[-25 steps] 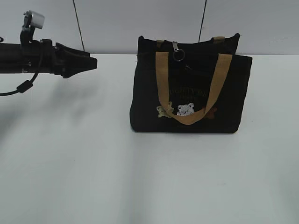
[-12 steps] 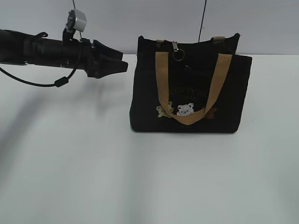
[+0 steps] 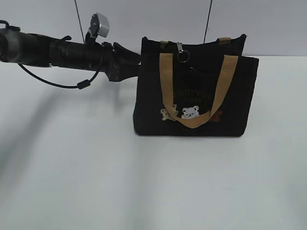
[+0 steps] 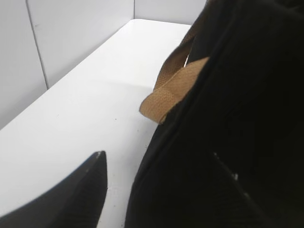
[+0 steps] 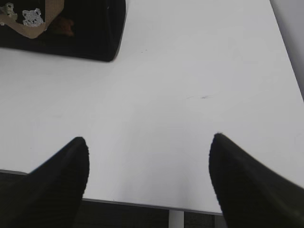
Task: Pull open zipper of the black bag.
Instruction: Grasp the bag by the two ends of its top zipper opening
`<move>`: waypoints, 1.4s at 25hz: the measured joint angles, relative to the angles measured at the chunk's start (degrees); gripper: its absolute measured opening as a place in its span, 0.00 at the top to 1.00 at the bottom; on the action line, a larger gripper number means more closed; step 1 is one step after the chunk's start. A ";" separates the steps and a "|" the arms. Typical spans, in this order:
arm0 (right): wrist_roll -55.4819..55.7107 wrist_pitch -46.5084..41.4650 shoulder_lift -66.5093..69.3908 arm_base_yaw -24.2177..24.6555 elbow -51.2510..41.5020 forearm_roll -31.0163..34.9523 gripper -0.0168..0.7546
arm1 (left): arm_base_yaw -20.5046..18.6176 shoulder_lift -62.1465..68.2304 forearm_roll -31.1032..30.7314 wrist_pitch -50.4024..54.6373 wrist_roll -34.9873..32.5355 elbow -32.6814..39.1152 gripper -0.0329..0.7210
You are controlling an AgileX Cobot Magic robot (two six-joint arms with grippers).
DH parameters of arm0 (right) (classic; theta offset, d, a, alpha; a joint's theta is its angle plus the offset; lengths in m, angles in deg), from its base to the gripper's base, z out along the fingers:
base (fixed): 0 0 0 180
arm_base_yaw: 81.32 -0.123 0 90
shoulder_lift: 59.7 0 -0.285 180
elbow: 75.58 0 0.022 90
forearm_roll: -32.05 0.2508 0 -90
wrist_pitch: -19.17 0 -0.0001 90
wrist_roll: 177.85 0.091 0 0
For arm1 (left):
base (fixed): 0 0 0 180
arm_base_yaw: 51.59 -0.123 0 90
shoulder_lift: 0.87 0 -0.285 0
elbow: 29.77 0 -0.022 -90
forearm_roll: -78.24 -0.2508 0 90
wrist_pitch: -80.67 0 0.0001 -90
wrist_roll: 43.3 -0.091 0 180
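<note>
The black bag [image 3: 194, 91] stands upright on the white table, its tan handle [image 3: 165, 81] hanging down the front. The zipper [image 3: 181, 49], a small silver pull with a ring, sits on the top edge left of centre. My left gripper [image 3: 135, 60] reaches in from the left to the bag's upper left edge. In the left wrist view the left gripper [image 4: 157, 153] is open: one finger [image 4: 85, 190] stands clear of the black bag [image 4: 237, 118], the other is lost against the black fabric. My right gripper [image 5: 148, 137] is open and empty, far from the black bag [image 5: 90, 28].
The white table [image 3: 72, 158] ends in grey walls [image 3: 268, 24] close behind the bag. In the right wrist view the table's front edge [image 5: 142, 205] lies just under the right gripper's fingers. A second tan handle [image 4: 173, 92] shows in the left wrist view.
My left arm has swept rightward across the table, from well left of the bag up to its upper left edge. The bag and zipper have not moved.
</note>
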 joint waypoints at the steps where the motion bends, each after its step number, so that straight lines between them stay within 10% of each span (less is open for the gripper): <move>1: 0.00 0.00 0.00 0.00 0.00 0.00 0.21 | 0.31 0.34 -0.06 -0.27 0.00 -0.41 0.31; 11: 0.00 0.00 0.00 0.00 0.00 0.00 0.21 | 1.67 2.20 -0.46 -1.09 0.00 -1.33 0.51; 18: 0.00 0.00 0.00 0.00 0.00 0.00 0.21 | 1.67 2.20 -1.79 -0.96 -0.35 -1.41 0.92; 35: 0.00 0.00 0.00 0.00 0.00 -0.14 0.21 | 1.67 2.20 -1.94 -0.44 -0.35 -1.41 0.93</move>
